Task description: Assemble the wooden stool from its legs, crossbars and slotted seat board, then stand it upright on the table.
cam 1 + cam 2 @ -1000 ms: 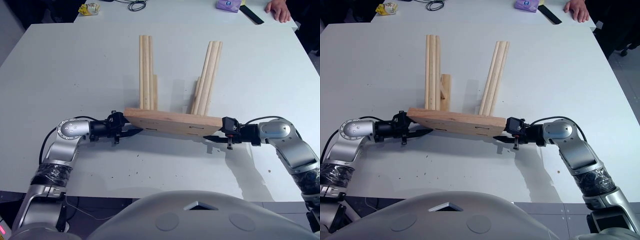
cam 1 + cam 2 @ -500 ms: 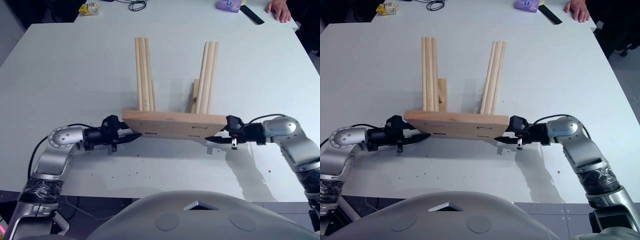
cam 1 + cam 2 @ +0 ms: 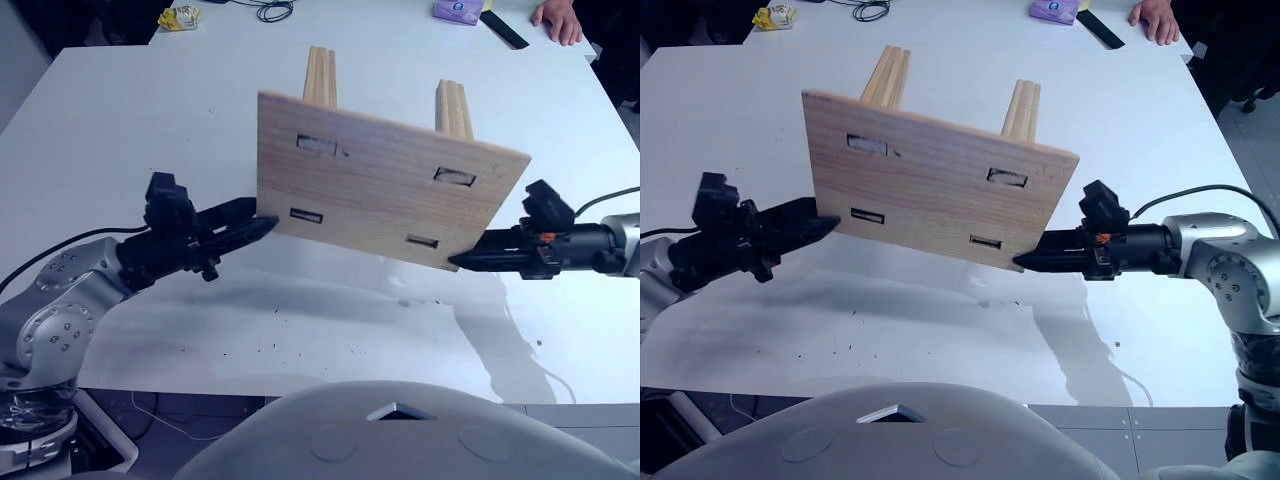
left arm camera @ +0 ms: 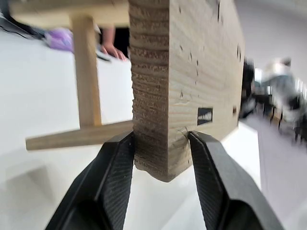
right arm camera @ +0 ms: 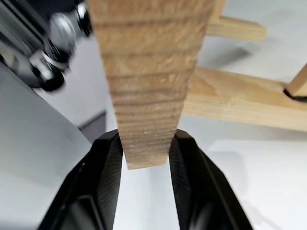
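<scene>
The left pincer [image 3: 256,222] is clamped on the left edge of the slotted seat board [image 3: 385,195], near its lower corner. The right pincer [image 3: 462,262] grips the lower right corner in the same way. In each wrist view, 2 black fingers [image 4: 117,177] press on the board's 2 faces.

The stool looks fully assembled. 4 slots [image 3: 317,144] show in the board, 2 sets of legs [image 3: 320,62] stick out behind it toward the far side, and a crossbar [image 5: 240,98] joins them. The board is held up off the desk [image 3: 120,120], its flat face toward the robot, tilted with the right side lower.

This appears to be the last step, turning the stool to stand on its legs. The next move probably calls for both arms to rotate together until the legs point down, level the board, lower it until every leg rests on the desk, and only then let go. With grips this close to the corners, uneven motion could twist the board or let it slip.

A purple pack [image 3: 458,10], a black strip [image 3: 503,28], a yellow item [image 3: 182,16] and cables [image 3: 272,10] lie at the far edge, well apart from the stool and probably not in the way.
</scene>
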Controlling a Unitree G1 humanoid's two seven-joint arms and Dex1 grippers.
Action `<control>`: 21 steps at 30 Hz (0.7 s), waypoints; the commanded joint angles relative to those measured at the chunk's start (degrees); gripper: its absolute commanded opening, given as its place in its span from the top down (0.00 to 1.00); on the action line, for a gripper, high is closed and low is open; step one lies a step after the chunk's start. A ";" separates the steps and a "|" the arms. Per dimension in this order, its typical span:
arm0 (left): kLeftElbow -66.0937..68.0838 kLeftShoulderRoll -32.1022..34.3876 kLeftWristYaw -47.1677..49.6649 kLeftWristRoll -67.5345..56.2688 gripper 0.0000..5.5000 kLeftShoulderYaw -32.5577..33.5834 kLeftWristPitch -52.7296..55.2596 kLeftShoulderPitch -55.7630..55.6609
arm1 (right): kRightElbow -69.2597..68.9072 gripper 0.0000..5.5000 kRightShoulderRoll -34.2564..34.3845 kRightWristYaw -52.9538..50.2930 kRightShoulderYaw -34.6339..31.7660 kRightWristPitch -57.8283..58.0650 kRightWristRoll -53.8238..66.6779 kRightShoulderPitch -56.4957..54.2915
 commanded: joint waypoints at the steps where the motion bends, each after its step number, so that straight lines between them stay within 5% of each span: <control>1: -15.12 -0.67 27.66 -34.61 0.68 -1.41 -5.96 0.26 | -3.07 0.76 -0.28 -33.16 -4.54 1.72 35.28 -11.92; 8: -16.48 -9.39 45.54 -40.39 0.68 -5.01 -16.56 -9.24 | -0.66 0.76 -0.14 -55.34 -2.35 -7.50 53.08 -15.10; 13: -13.76 -19.59 61.99 -40.39 0.69 -3.11 -25.79 -19.26 | 3.02 0.76 8.59 -71.62 -1.03 -11.04 53.17 -19.35; 21: -15.03 -26.01 75.98 -40.37 0.71 -1.38 -32.12 -25.65 | 3.30 0.76 22.36 -95.35 -2.54 -15.82 53.19 -23.38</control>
